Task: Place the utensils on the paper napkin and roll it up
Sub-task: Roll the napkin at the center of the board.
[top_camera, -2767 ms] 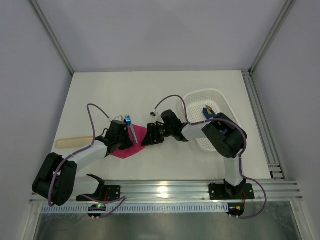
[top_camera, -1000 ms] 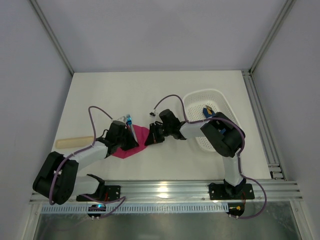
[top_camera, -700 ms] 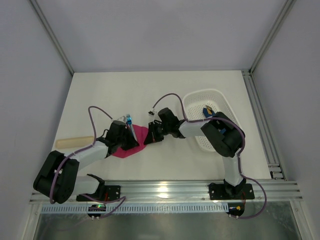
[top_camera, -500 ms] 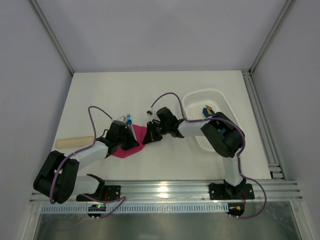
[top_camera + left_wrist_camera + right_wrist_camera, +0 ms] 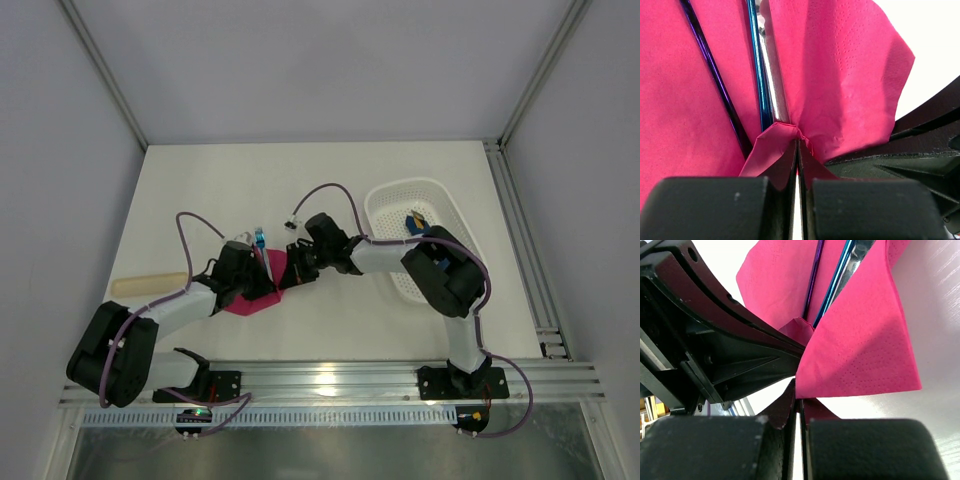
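Utensils (image 5: 721, 90) lie on the pink napkin (image 5: 840, 75), toward eight o'clock on the worktop (image 5: 300, 190); left claw (image 5: 798, 147) and right claw (image 5: 797, 400) each pinch a raised napkin edge, the roll seemingly barely formed.

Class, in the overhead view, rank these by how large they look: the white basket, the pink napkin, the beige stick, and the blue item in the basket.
1. white basket
2. paper napkin and beige stick: too alike to rank, as the napkin is partly hidden
3. blue item

A white basket (image 5: 392, 210) stands right, a beige flat stick (image 5: 148, 284) left.
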{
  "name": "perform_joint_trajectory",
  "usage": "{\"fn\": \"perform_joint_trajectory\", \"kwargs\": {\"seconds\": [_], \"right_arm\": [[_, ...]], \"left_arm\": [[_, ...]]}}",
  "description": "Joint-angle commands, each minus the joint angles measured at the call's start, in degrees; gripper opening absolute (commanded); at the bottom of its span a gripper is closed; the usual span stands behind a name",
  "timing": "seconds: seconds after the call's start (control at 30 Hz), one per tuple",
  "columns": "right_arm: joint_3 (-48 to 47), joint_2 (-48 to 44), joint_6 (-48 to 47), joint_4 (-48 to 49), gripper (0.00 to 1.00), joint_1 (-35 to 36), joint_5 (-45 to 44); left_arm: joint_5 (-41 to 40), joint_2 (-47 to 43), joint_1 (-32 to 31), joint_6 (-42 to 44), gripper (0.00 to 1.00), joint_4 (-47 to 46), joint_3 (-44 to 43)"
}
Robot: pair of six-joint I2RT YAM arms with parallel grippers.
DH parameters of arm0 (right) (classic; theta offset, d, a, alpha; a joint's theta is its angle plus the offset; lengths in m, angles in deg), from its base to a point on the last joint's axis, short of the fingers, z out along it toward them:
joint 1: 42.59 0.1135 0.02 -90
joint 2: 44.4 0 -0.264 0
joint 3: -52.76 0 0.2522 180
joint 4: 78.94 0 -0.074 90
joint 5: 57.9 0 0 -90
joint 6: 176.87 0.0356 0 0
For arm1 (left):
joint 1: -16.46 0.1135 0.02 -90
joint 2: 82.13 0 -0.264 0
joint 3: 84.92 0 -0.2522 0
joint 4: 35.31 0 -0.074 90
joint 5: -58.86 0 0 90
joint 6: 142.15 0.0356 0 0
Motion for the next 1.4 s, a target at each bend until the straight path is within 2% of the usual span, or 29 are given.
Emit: {"fn": "perform_joint_trajectory", "kwargs": {"seconds": [0.0, 0.07, 0.2, 0.3, 0.57, 0.63, 0.7, 0.77, 1.03, 1.37], "right_arm": [[-1.9, -3.8, -1.94, -1.05, 0.04, 0.37, -1.06], [-2.16, -3.8, -2.29, -1.49, 0.04, 0.37, -0.71], [-3.22, -3.18, -2.3, -1.49, 0.16, 0.37, 0.7], [-3.57, -2.74, -1.68, -0.7, 0.19, 0.37, 1.75], [-4.89, -1.25, -0.54, 0.62, 0.24, 0.37, 3.07], [-4.98, -1.42, -0.97, -0.69, 0.29, 0.37, 0.09], [-5.33, -1.25, -1.33, -1.4, 0.4, 0.28, -0.88], [-5.85, -0.99, -1.07, -2.19, 0.44, 0.28, -1.67], [-6.21, 0.68, 0.08, -3.51, 0.49, -1.3, -4.22], [-7.7, 3.41, 0.17, -2.37, 0.47, -4.73, -3.35]], "left_arm": [[-2.32, -0.76, 0.05, 1.09, 0.0, 1.07, 0.75], [-2.32, -0.59, 0.05, 1.17, 0.0, 0.98, 0.75], [-2.33, -0.85, 0.05, 1.09, 0.0, 0.81, 1.1], [-2.59, -1.03, 0.05, 1.0, 0.0, 0.98, 1.1], [-2.94, -1.64, 0.05, 0.91, 0.0, 1.25, 1.36], [-2.94, -1.99, -0.03, 0.65, 0.0, 1.33, 1.54], [-3.03, -2.34, 0.05, 0.73, 0.0, 1.6, 1.54], [-3.12, -2.52, 0.05, 0.82, 0.0, 1.69, 1.45], [-3.03, -1.91, 0.05, 0.74, 0.0, 1.42, 1.28], [-3.03, -2.17, 0.05, 0.65, 0.0, 1.51, 1.19]]}}
